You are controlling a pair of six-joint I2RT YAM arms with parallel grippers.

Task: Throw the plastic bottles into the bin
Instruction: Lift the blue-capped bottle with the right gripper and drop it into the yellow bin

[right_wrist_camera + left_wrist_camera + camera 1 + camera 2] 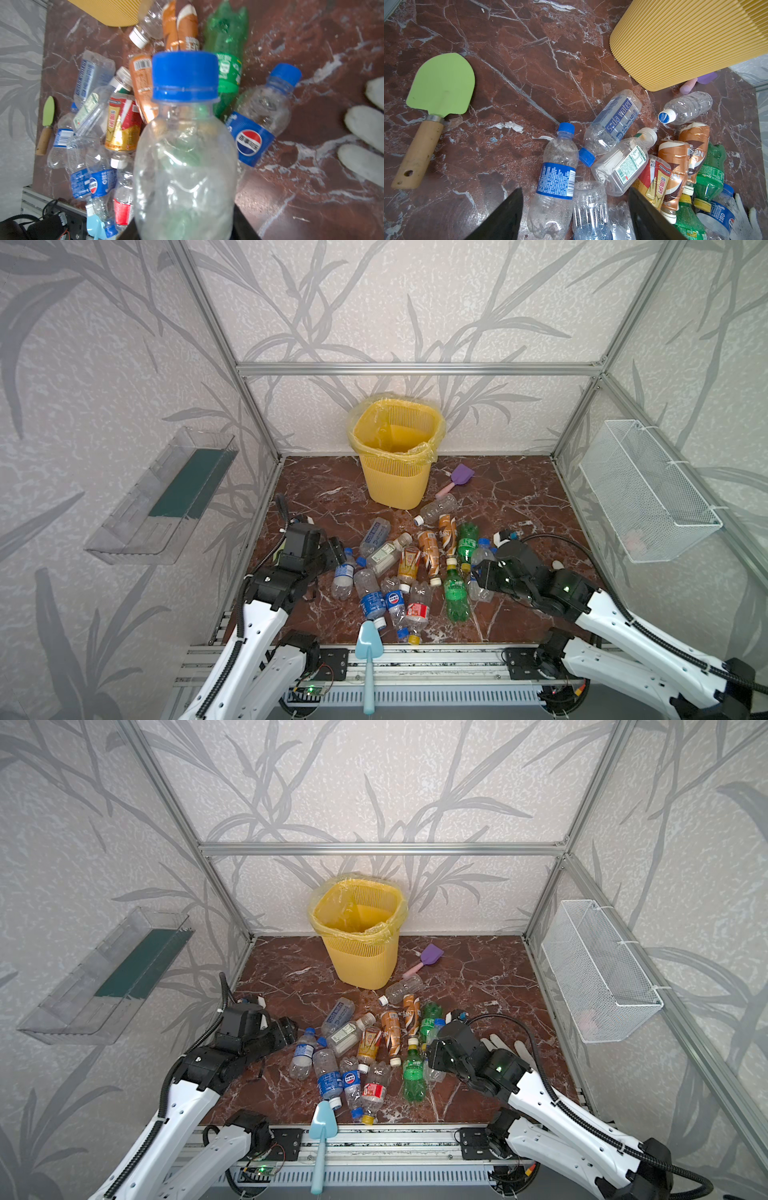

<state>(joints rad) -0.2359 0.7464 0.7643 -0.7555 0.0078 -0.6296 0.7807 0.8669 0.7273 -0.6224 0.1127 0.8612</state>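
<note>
Leaf-papered walls (415, 302) enclose our marble surface (519, 497), the bin (395, 485) at its far edge. Right jaws clamp a clear bottle (185, 155); left jaws gape empty.

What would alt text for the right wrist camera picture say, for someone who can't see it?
A clear blue-capped bottle fills the lower centre of the picture, clamped in the right gripper. Behind it, other plastic bottles lie heaped on a red-brown marble surface, with a corner of the yellow bin beyond.
</note>
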